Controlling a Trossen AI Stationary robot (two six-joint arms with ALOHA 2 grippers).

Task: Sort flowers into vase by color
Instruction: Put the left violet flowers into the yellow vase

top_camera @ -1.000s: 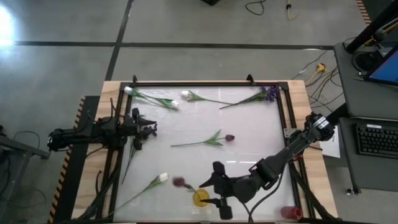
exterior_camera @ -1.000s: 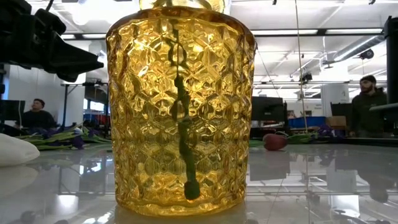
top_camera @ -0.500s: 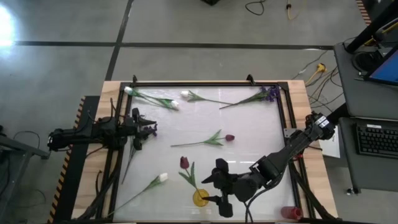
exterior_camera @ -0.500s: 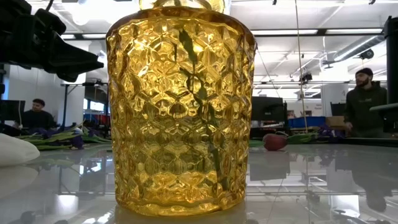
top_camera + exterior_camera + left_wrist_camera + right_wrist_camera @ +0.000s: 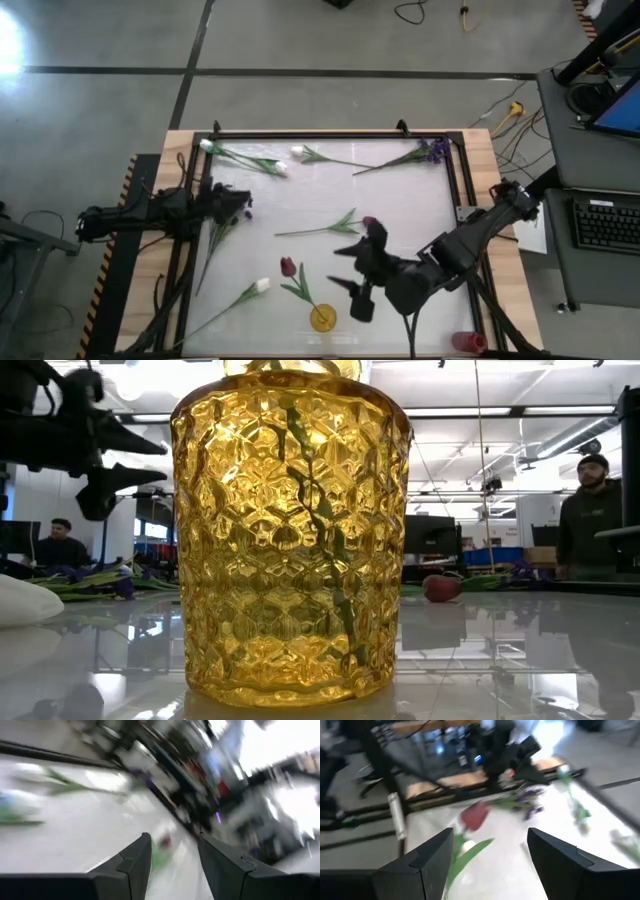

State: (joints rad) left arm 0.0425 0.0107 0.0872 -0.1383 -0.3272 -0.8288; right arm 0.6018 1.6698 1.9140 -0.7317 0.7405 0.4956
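Note:
A faceted yellow glass vase stands near the table's near edge. One dark red tulip is in it, stem end on the bottom and stem leaning on the rim toward the far left. My right gripper hovers open beyond and to the right of the vase, touching nothing. My left gripper is open at the left edge over a purple sprig. Lying loose on the table are another dark red tulip, white tulips and a purple sprig.
A red vase stands at the near right corner, inside the black frame that borders the white table. People show in the room behind the table in the low view. The loose stems lie spread across the far and middle parts of the table.
The red tulip in the vase has swung, its bud moving from beside the rim out toward the far left and its stem going from upright to slanted. My right gripper, open, has drawn away from the vase toward the far edge and risen. My left gripper has turned a good deal.

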